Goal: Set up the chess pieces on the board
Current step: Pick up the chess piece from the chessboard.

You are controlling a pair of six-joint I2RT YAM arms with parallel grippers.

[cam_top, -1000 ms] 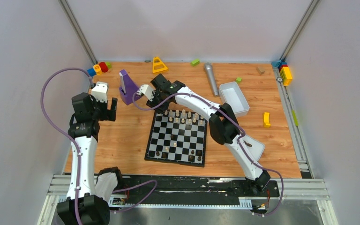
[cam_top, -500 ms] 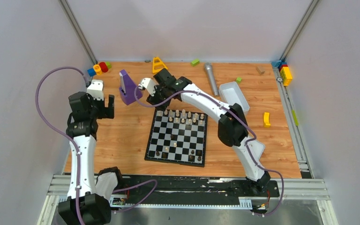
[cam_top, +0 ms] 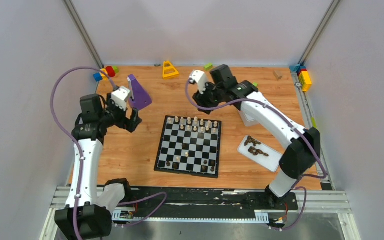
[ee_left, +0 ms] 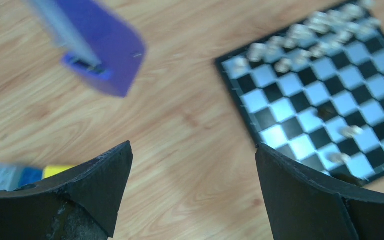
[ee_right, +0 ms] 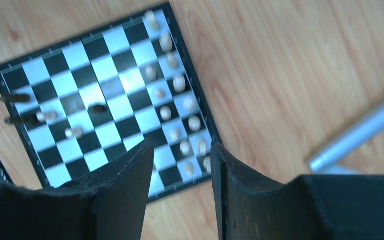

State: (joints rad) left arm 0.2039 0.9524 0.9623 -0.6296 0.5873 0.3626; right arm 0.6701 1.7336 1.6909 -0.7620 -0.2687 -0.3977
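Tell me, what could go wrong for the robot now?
The right gripper hangs open near the cream pieces crowded along the far edge of the board; coming down there, it might knock some over. The dark pieces lie jumbled in the white tray, so grabbing just one may be tricky. The open left gripper is near the purple block and could bump it.

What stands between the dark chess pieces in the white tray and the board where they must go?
Nothing visible does. The dark chess pieces lie in the white tray just right of the board, and only a strip of wooden tabletop shows between tray and board.
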